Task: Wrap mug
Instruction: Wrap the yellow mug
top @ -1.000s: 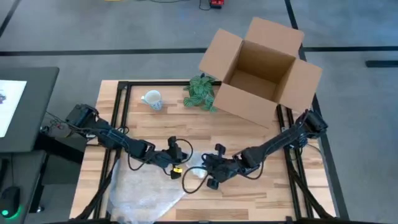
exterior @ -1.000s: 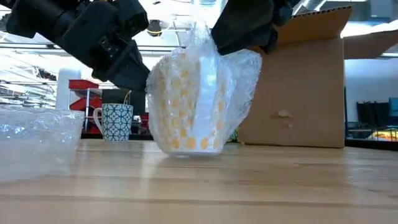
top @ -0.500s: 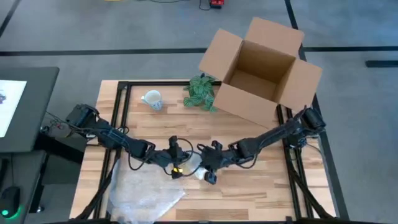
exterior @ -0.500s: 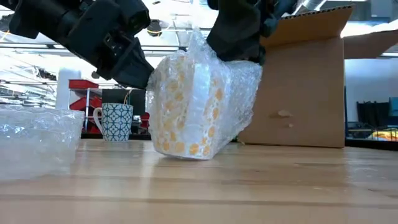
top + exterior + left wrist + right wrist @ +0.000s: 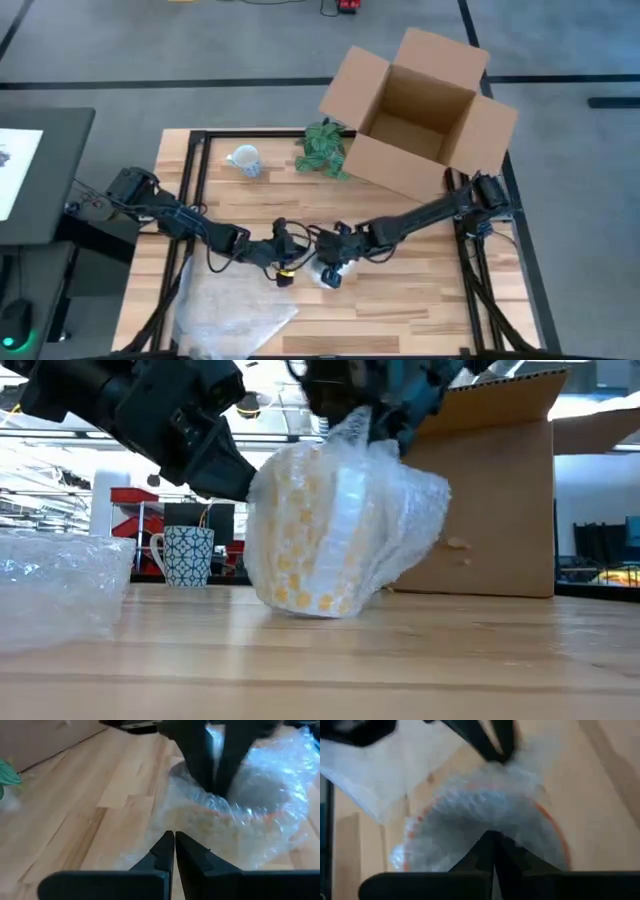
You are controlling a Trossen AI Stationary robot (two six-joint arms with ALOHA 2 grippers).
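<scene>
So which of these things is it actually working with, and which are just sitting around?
In use:
- yellow-spotted mug
- bubble wrap bunched around it
- right gripper, pinching the wrap, and left gripper, closed beside it

Just lying about:
- patterned mug
- cardboard box
- plant
- spare bubble wrap

The mug (image 5: 305, 530) is white with yellow-orange spots and an orange rim. It stands on the wooden table, tipped to one side. Clear bubble wrap (image 5: 400, 525) is bunched all around it and gathered above its top. More bubble wrap lies flat on the table nearby (image 5: 235, 315).
</scene>
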